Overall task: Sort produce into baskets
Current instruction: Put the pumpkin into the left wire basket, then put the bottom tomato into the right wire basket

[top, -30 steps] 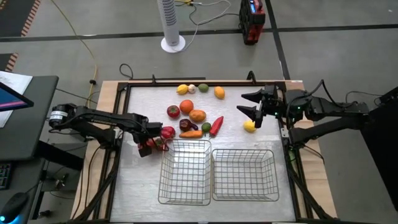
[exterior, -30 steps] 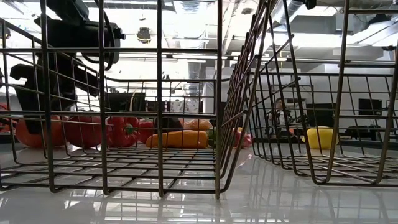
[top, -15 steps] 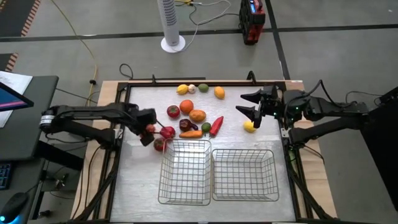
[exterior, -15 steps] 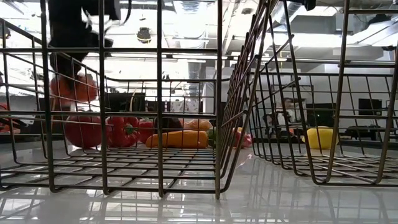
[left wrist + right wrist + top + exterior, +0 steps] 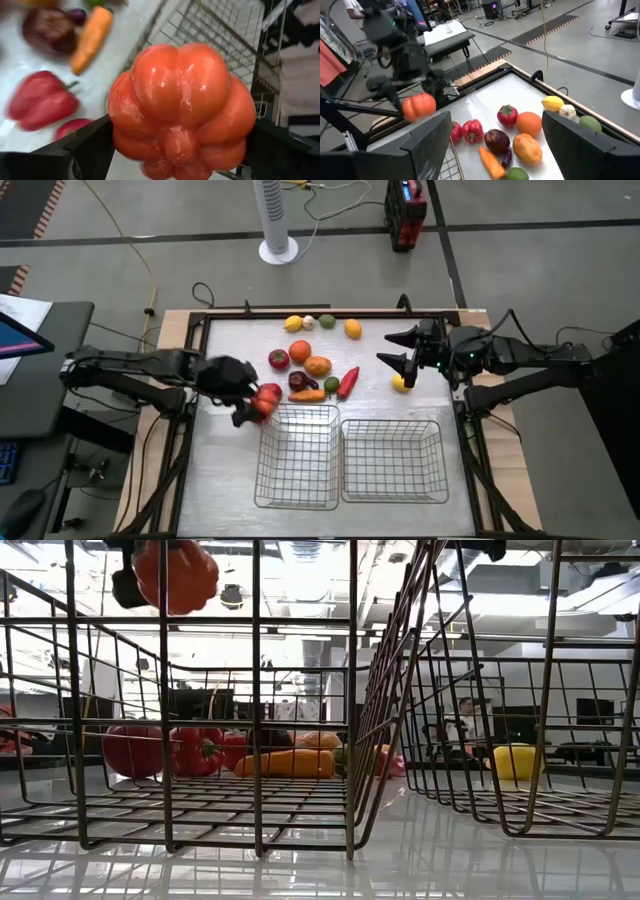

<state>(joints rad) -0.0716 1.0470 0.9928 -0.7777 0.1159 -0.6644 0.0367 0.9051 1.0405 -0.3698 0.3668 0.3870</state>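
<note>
A red tomato (image 5: 180, 107) is held between the left gripper (image 5: 250, 406) fingers beside the left basket (image 5: 296, 460); it must next be carried over it. The right gripper (image 5: 398, 350) waits, fingers wide.

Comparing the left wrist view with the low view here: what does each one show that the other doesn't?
Only the left wrist view shows the left gripper's fingers on both sides of the red tomato, with a carrot and a red pepper on the table below. Only the low view shows a yellow fruit behind the right basket. Both show the raised tomato and the left basket.
</note>
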